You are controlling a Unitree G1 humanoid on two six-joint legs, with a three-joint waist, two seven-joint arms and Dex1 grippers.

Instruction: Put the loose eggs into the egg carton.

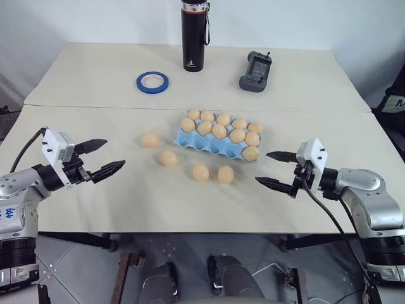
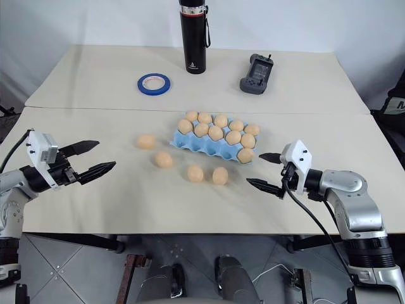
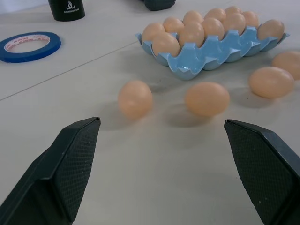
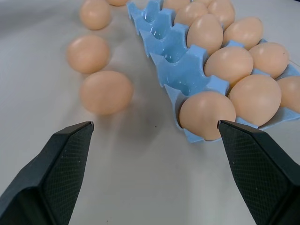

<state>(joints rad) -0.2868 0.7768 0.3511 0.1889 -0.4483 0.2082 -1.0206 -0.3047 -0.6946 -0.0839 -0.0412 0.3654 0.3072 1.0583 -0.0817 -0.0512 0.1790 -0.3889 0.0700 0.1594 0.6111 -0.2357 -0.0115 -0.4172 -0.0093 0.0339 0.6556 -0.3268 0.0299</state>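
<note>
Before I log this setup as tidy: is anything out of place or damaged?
Four pale tan-orange eggs lie loose on the beige table, in front and to the left of the light blue moulded egg carton, whose near row has four empty cups. Nothing looks cracked or spilled.
</note>
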